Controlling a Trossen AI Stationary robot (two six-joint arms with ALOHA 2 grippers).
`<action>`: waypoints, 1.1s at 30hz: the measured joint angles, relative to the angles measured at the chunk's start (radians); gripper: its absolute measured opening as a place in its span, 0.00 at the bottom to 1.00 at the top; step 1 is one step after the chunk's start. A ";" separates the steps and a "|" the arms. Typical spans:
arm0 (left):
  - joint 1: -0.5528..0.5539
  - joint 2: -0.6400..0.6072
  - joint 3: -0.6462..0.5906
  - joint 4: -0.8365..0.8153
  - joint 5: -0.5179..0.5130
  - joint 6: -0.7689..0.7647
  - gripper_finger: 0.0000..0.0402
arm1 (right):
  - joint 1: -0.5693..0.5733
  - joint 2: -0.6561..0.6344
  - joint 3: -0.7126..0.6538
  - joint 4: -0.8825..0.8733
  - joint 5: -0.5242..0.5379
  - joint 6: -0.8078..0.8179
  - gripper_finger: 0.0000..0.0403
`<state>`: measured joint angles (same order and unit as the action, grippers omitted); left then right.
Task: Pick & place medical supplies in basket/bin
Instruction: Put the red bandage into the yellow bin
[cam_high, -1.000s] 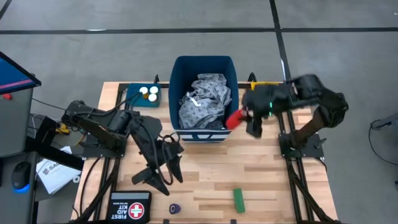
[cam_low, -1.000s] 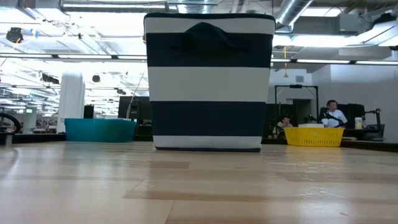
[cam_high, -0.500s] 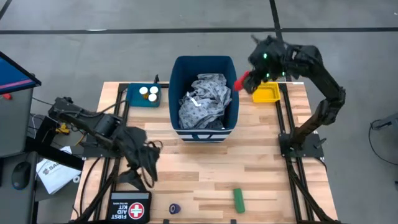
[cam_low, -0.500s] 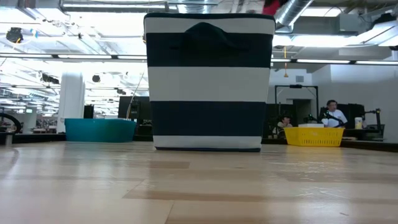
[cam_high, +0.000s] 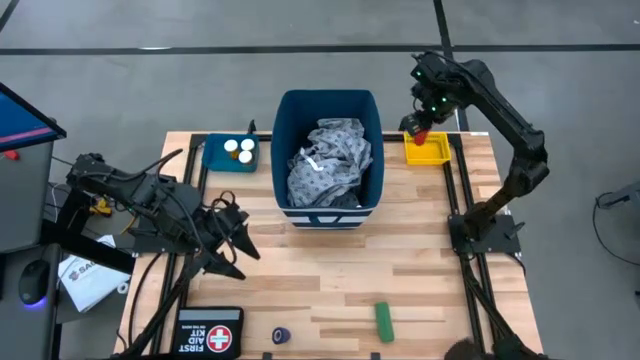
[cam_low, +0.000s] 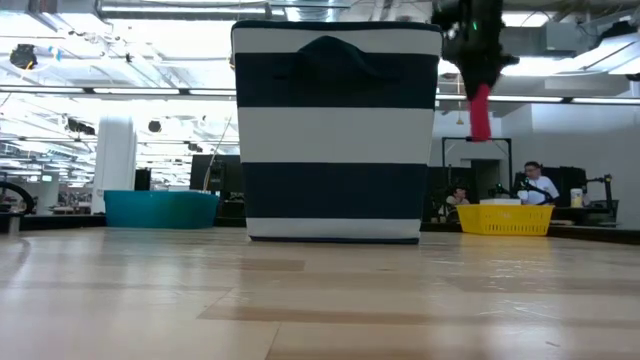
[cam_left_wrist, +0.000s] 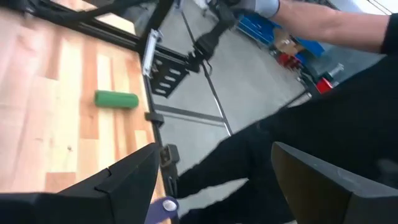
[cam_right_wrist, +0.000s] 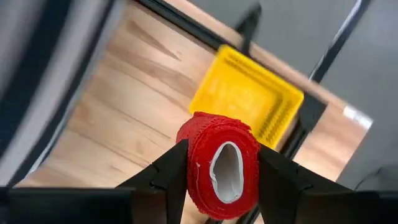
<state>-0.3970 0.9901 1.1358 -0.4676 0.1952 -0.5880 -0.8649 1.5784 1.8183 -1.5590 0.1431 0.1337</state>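
Observation:
My right gripper (cam_high: 421, 130) is shut on a red cylinder (cam_low: 481, 110), a roll with a white core, and holds it above the yellow tray (cam_high: 428, 151) at the table's far right. The tall dark blue bin (cam_high: 329, 150) stands at the middle far side with the grey patterned gown (cam_high: 330, 160) inside. The teal tray (cam_high: 232, 153) holds white bottles. My left gripper (cam_high: 235, 255) hangs open over the table's left part, touching nothing. A green cylinder (cam_high: 384, 320) and a dark blue roll (cam_high: 282, 336) lie near the front edge. My right gripper pinches the red cylinder's curved sides (cam_right_wrist: 198, 163) between its two fingers, near its upper end (cam_low: 480, 92). The fingers come from above, pointing steeply down. The cylinder hangs upright below them, lifted clear, above the yellow tray (cam_right_wrist: 249, 99).
A black FIRST AID KIT pouch (cam_high: 210, 335) lies at the front left. Black frame rails (cam_high: 460, 200) run along both sides of the table. A person's arm (cam_left_wrist: 311, 18) shows beyond the table in the left wrist view; people sit in the room behind (cam_low: 535, 185).
My right gripper has carried the red cylinder from beside the bin's right wall toward the far edge and then right, over the yellow tray, tipping until it points down. My left gripper has drawn back toward the table's left edge.

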 joint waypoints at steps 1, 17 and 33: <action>0.001 -0.001 0.000 -0.001 -0.008 0.001 0.75 | -0.028 0.000 -0.030 0.011 -0.015 0.000 0.37; 0.083 -0.002 0.000 -0.003 -0.034 0.006 0.75 | -0.208 -0.020 -0.299 0.364 -0.086 0.106 0.37; 0.125 -0.001 0.000 -0.002 -0.119 0.016 0.75 | -0.260 -0.020 -0.484 0.547 -0.047 0.216 0.37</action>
<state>-0.2722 0.9890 1.1358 -0.4698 0.0760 -0.5724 -1.1250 1.5585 1.3345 -1.0118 0.0964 0.3496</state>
